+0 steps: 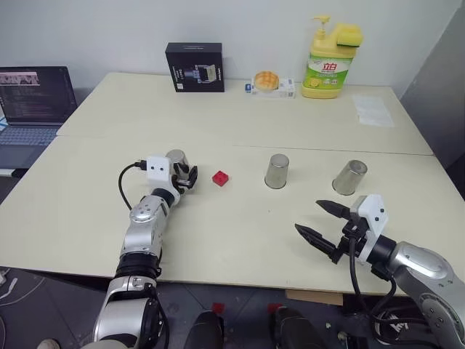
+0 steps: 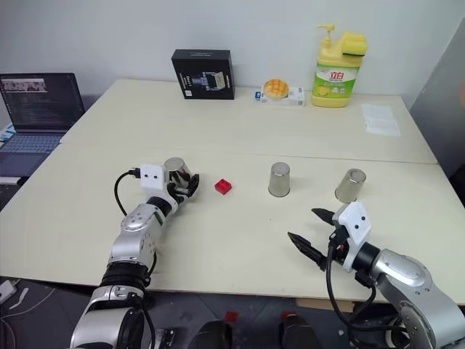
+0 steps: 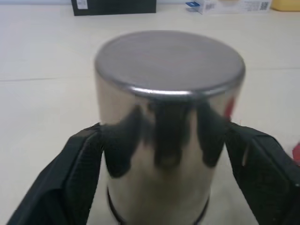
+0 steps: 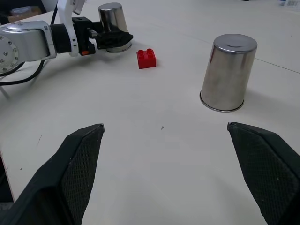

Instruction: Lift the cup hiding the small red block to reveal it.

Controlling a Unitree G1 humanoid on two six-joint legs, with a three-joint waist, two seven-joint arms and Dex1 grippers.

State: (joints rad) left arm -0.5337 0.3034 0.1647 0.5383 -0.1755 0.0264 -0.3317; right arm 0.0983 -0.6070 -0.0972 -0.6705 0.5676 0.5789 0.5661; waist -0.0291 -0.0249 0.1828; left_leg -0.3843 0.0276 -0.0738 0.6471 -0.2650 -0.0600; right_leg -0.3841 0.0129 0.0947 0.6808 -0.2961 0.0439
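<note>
Straddling the cup (image 1: 176,161) on the bench (image 1: 240,240), the left gripper (image 1: 187,177) stands wide, the red block (image 1: 220,178) lies bare just right of it, so back away level without nudging either; the right gripper (image 1: 318,219) hangs wide, empty, near.

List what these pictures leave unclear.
- Whether the left gripper grips the left cup: the fingers flank it, contact unclear.
- Under the middle cup and right cup: upside down, insides hidden.
- Laptop: text too small, cut by the edge.
</note>
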